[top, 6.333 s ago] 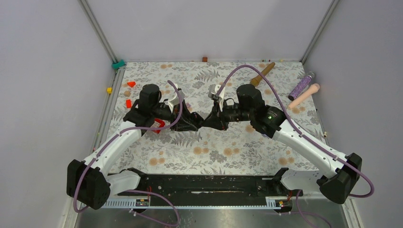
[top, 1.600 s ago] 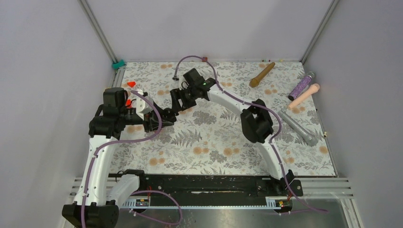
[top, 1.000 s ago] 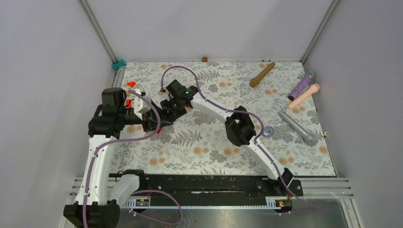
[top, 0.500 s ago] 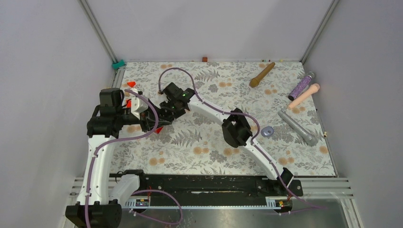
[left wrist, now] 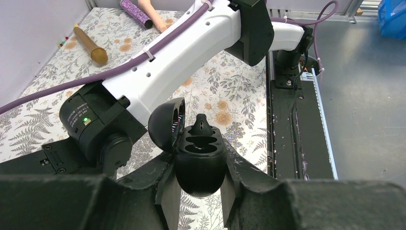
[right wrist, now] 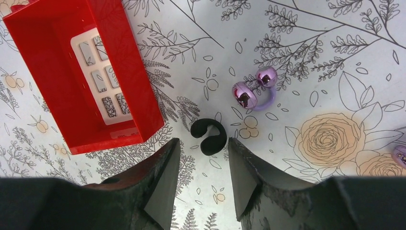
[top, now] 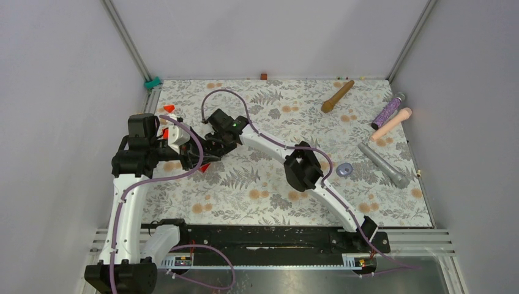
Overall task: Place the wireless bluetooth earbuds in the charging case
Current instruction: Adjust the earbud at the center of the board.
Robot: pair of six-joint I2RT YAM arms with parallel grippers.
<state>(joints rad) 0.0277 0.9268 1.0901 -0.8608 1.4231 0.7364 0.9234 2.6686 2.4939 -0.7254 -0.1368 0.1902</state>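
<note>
At the left of the floral counter [top: 275, 190], the left end effector [left wrist: 198, 194] is clamped on the black charging case [left wrist: 200, 165]. Its two fingers press the case's rounded sides and hold it up off the counter. The case's lid [left wrist: 165, 123] is swung open to the left, and the moulded wells inside face up. A small black piece stands at the far rim of the wells, but I cannot tell whether it is a bud.

Below the case on the counter lies the red tray [right wrist: 139, 81], with a white panel on its floor.

Right of the tray, the right arm [top: 269, 142] stretches across from the near right, and the right end effector [right wrist: 202, 146] points down at the counter. Its fingers are partly open and grip nothing. A black earbud [right wrist: 215, 140], curled like a C, lies on the counter in the gap just beyond the fingertips. I cannot tell whether either finger touches it.

A little farther right lies a pale purple earbud [right wrist: 245, 95], two shiny beads joined by a loop. It is clear of the fingers. Another purple piece [right wrist: 400, 155] is cut off at the right edge of the wrist view.

Well apart on the right side of the counter are a small purple disc [top: 344, 169], a grey cylinder [top: 382, 165], a brown handle [top: 336, 96], a glittery purple rod [top: 388, 110] and a pink rod [top: 392, 124].
</note>
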